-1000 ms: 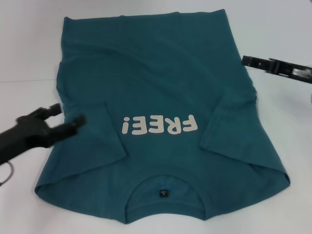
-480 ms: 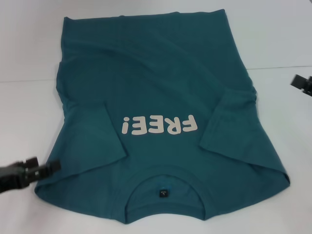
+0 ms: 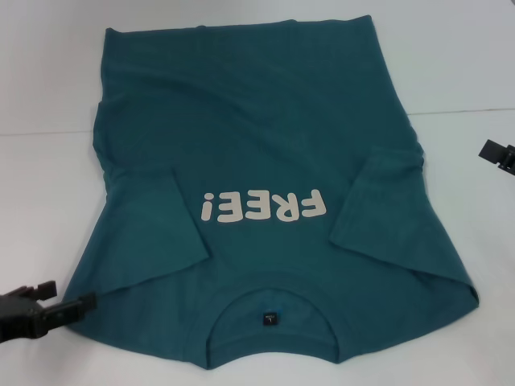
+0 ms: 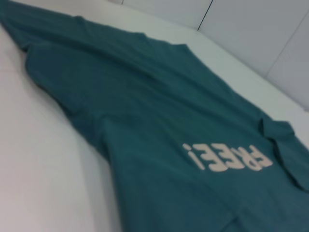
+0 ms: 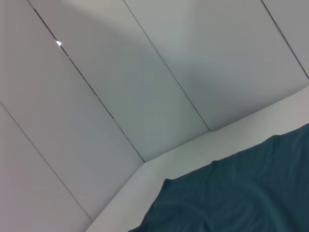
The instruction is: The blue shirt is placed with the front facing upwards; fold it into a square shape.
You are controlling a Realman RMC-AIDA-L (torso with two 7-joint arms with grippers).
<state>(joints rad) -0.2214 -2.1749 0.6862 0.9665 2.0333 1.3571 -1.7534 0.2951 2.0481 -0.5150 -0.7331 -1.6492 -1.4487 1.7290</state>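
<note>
Head view shows left gripper (image 3: 68,304) fingers parted beside the soft, limp blue shirt (image 3: 257,137); grab its shoulder hem; right gripper's (image 3: 499,154) fingers unreadable.

The shirt (image 3: 265,129) is soft matt cloth, faintly creased, with smooth off-white lettering (image 3: 264,207) (probably printed on). The table (image 3: 48,80) looks smooth, matt white.

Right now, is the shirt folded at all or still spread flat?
Partly folded: the blue shirt lies front up with both sleeves tucked inward over the body, lettering showing; no square yet.
</note>
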